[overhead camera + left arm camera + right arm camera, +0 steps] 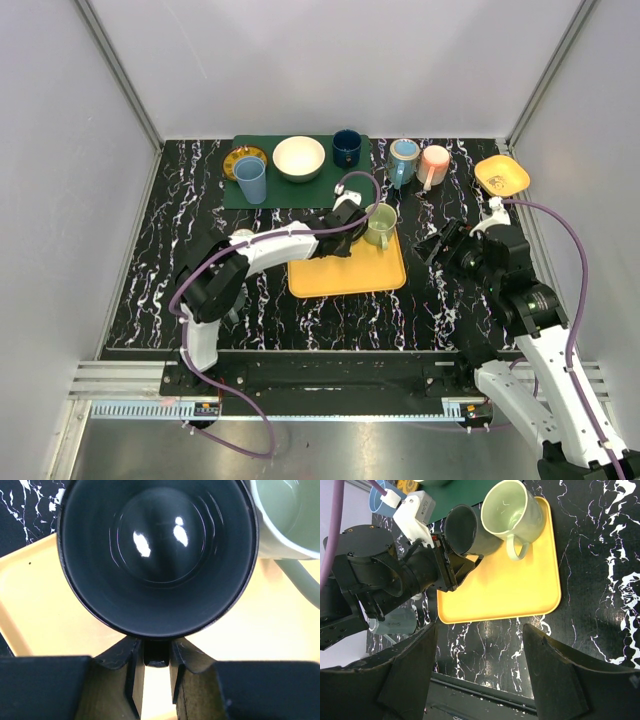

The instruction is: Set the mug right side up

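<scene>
Currently logged, as I see it from my station:

- Left hand (156, 655): fingers closed tight on the dark mug (157, 555), pinching a dark part just under its rim. I cannot tell whether that part is handle or wall.
- Dark mug: tipped over, with its mouth facing the left wrist camera. It sits over the far edge of the tray (345, 275).
- Green mug (380, 222): upright on the tray, just beside the dark mug, handle towards the near side. I cannot tell whether the two touch.
- Right hand (479, 626): fingers spread wide, holding nothing, above the surface (160, 270) to the right of the tray.
- Mat (330, 185): at the back, carrying a blue cup (250, 180) and a white bowl (299, 158).
</scene>
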`<control>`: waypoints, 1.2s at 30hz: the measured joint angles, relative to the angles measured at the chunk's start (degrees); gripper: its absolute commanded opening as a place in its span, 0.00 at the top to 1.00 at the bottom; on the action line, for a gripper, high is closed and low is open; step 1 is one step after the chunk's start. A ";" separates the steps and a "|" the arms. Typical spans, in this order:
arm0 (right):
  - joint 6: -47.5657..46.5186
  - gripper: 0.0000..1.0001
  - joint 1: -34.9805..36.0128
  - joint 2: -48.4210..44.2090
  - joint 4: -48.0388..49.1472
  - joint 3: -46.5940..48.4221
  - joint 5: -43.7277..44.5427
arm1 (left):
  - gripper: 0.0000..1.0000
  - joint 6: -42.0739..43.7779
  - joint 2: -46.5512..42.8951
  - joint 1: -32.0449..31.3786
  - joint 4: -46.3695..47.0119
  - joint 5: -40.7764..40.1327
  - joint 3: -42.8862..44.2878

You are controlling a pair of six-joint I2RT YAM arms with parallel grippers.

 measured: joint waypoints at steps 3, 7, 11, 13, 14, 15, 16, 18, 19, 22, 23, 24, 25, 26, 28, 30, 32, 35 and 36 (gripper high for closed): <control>0.00 0.26 0.00 0.04 0.04 0.00 0.02 | 0.57 0.26 0.02 0.02 -0.35 -0.11 0.22; 0.00 0.25 0.00 0.15 0.07 0.00 0.04 | 0.48 0.17 0.02 0.07 -0.35 -0.50 0.20; 0.04 0.25 0.00 0.24 0.04 0.00 0.04 | 0.37 0.17 -0.42 0.13 -0.35 -0.94 -0.52; 0.04 0.25 0.00 0.26 0.04 0.02 0.11 | 0.31 -0.02 -1.42 0.17 -0.66 -1.05 -1.73; 0.04 0.25 0.00 0.26 0.02 0.02 0.22 | 0.27 -0.26 -2.23 0.17 -1.09 -1.16 -2.38; 0.02 0.25 0.00 0.35 -0.07 0.09 0.44 | 0.25 -0.42 -3.39 0.15 -1.68 -1.33 -3.08; -0.04 0.25 0.00 0.59 -0.37 0.31 1.18 | 0.21 -0.46 -4.72 0.15 -2.21 -1.44 -3.74; -0.35 0.25 0.00 1.64 -1.18 1.33 2.91 | 0.17 -0.98 -9.97 0.11 -2.93 -1.97 -6.14; -0.61 0.25 0.00 2.80 -1.55 2.19 4.50 | 0.16 -1.14 -13.14 0.09 -3.76 -2.29 -7.15; -1.55 0.25 0.04 9.14 -1.60 6.25 11.04 | 0.14 -1.44 -26.32 -0.46 -4.59 -4.17 -9.79; -1.81 0.25 0.04 11.17 -1.22 7.26 13.09 | 0.11 -1.64 -31.67 -0.83 -3.98 -5.16 -10.71; -2.62 0.26 0.04 14.47 0.37 8.39 16.09 | 0.01 -1.81 -36.85 -1.33 -3.32 -6.10 -11.50; -3.19 0.27 0.04 16.92 1.88 8.92 18.18 | 0.01 -1.84 -40.76 -1.70 -2.49 -6.84 -12.41; -4.04 0.27 0.04 19.85 3.72 9.53 20.41 | 0.01 -2.01 -45.05 -2.12 -0.98 -7.56 -13.86; -6.43 0.29 -0.07 27.76 7.04 11.69 25.05 | 0.01 -2.60 -52.96 -2.84 1.11 -8.52 -17.79; -8.98 0.33 -0.44 36.35 9.07 15.89 28.96 | 0.03 -2.86 -58.60 -2.89 1.92 -8.72 -21.84; -11.69 0.34 -1.16 46.29 10.73 22.05 32.33 | 0.04 -3.02 -61.94 -2.80 2.58 -8.35 -25.81; -15.30 0.39 -2.58 56.57 16.04 26.80 34.51 | 0.04 -3.19 -64.70 -2.84 2.67 -6.82 -30.88; -16.20 0.41 -3.15 58.49 17.55 26.91 34.51 | 0.04 -3.30 -65.51 -2.84 2.58 -6.38 -32.37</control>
